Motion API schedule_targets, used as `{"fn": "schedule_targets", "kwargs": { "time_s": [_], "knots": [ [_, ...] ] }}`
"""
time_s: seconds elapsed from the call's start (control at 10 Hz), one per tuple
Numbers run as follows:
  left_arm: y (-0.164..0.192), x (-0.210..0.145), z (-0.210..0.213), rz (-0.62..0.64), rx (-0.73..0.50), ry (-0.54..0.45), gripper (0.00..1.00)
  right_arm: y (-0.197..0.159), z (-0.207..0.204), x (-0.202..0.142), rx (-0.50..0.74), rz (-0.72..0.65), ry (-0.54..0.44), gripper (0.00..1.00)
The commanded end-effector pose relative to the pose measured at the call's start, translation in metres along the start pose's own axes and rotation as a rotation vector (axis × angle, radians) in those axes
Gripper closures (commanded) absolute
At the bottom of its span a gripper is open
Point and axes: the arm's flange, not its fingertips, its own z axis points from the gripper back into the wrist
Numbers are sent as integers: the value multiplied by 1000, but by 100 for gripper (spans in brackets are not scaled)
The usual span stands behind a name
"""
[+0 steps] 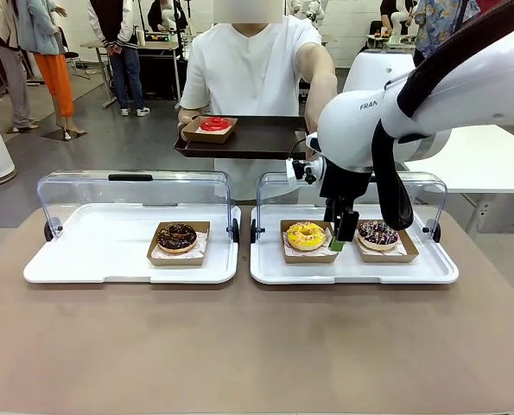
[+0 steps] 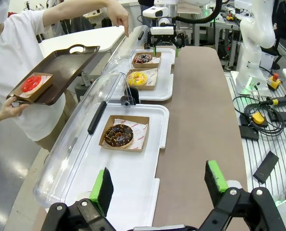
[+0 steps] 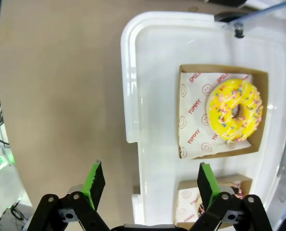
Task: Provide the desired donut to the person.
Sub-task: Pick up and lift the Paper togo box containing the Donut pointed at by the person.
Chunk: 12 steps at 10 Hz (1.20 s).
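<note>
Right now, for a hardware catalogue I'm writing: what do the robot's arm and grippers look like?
The right arm is glossy white, with dark FRAN lettering and a black cable hose running along it. The right gripper and left gripper are black, with jointed linkages and bright green pads on the fingers.

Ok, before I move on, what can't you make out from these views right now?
Front view: the right arm hides the person's pointing hand.
Right wrist view: the right end effector and the bottom edge cut off the sprinkled chocolate donut.
Left wrist view: which donut the hand picks is too far off to tell.
</note>
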Motion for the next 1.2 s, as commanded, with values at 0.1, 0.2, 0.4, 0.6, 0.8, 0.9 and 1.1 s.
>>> {"fn": "schedule_targets", "kwargs": {
  "time_s": [0.1,0.2,0.4,0.6,0.8,0.9,1.1],
  "knots": [
    [1,1,1,-9,7,-21,0,-8,-29,1,-43,-20,31,0],
    [1,1,1,-9,7,-21,0,-12,-34,1,-64,-10,13,0],
    [1,1,1,-9,7,-21,0,-25,-42,-1,-61,2,9,0],
    [1,1,1,-9,7,-21,0,-31,-50,-6,-35,-7,27,0],
    [1,1,1,-9,7,-21,0,-31,-50,-6,-31,-6,36,0],
    [1,1,1,-9,7,-21,0,-31,-51,-7,-26,-3,40,0],
    [1,1,1,-9,7,-21,0,-37,-60,-11,-12,14,31,0]
  ]
}}
